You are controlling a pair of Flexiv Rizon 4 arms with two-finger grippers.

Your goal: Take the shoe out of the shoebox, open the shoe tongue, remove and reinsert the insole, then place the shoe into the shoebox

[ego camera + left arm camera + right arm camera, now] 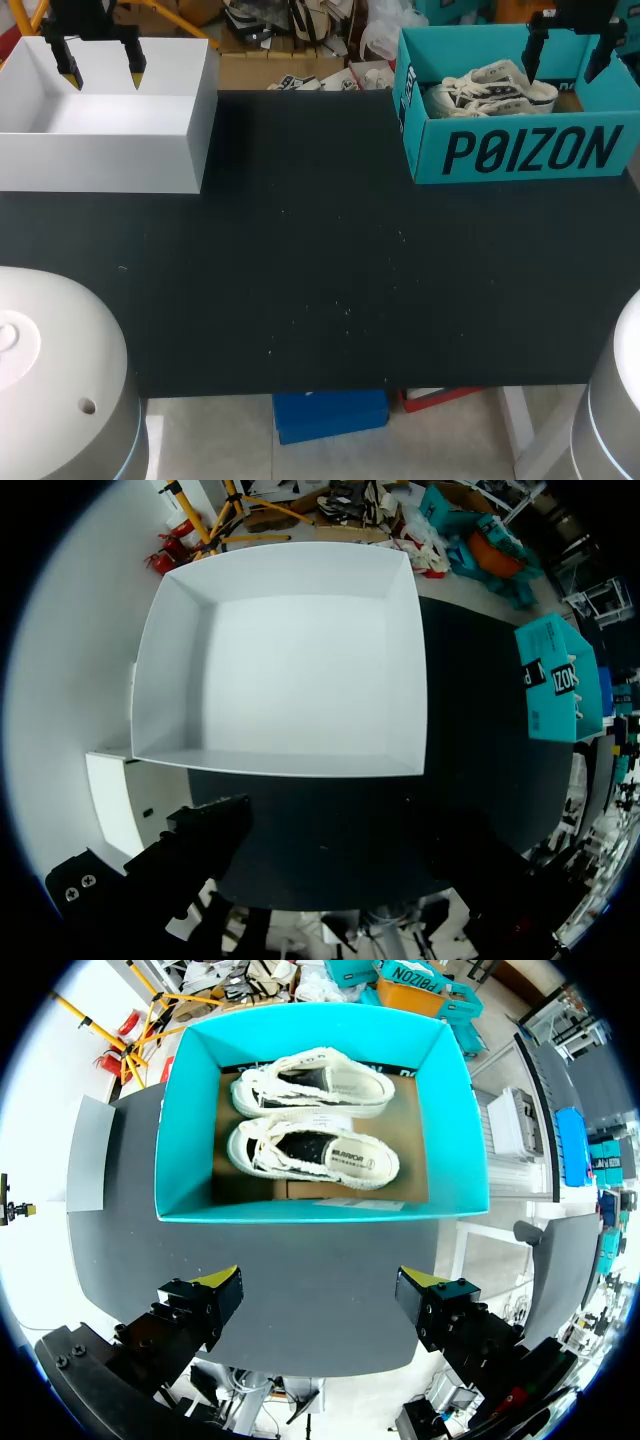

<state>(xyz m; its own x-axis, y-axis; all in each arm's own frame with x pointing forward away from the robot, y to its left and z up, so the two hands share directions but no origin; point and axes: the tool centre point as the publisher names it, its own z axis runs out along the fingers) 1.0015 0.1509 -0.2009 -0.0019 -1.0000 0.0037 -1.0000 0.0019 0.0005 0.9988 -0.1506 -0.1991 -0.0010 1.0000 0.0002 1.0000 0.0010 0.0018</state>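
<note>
Tabletop [320, 290] first: black and matte, with a few pale specks near its middle. At its far left corner sits a white box [100, 150], open at the top. The head view cuts off its left end, while my left wrist view takes in all four of its walls [165, 670] from above.

At the far right corner stands the teal shoebox [520, 150], also open. From the head view its near wall hides the lower half of what lies inside. My right wrist view looks straight down past its walls [185, 1110] to a brown floor. The left wrist view catches the shoebox [555, 680] only small and off to the side, its inside only partly in sight.

In the shoebox lie two pale canvas shoes [490, 90] with dark linings. From the right wrist view they sit side by side, soles down, the nearer shoe [315, 1150] touching the farther shoe [315, 1085].

My left jaws hang above the white box, spread wide and holding nothing. The head view shows their yellow tips [135, 68], but the left wrist view shows only dark finger shapes. My right jaws hang above the shoebox, equally wide and clear of the shoes. Their fingers look dark from the head view, and the yellow tips [222, 1278] show only in the right wrist view
</note>
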